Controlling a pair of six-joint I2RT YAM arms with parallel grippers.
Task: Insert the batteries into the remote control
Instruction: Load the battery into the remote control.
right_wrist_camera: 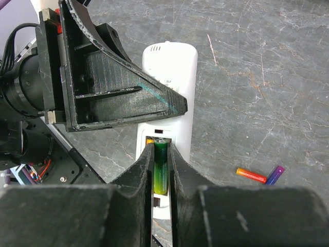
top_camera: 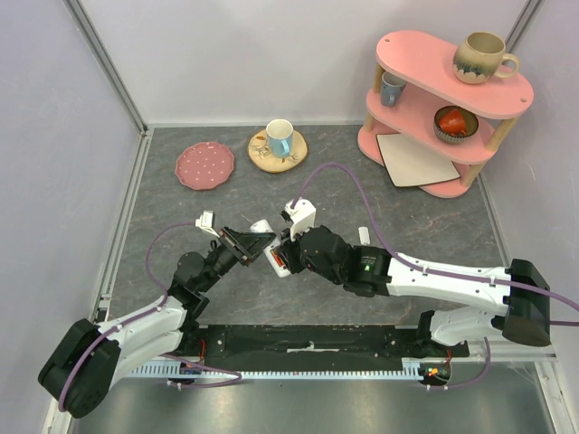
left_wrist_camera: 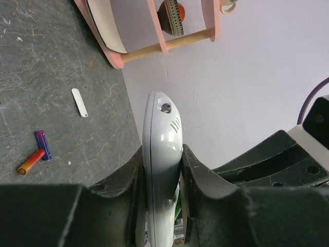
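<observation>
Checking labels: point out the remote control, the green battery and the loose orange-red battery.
remote control [right_wrist_camera: 172, 67]: right wrist view, its white upper end.
green battery [right_wrist_camera: 161, 159]: right wrist view, middle of its body.
orange-red battery [right_wrist_camera: 251, 175]: right wrist view, middle of its body.

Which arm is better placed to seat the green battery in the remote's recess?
Right. The right gripper has the green battery between its fingers, its tip at the battery recess of the remote control. The left gripper is shut on the remote control, steadying it, so it is not free.
</observation>
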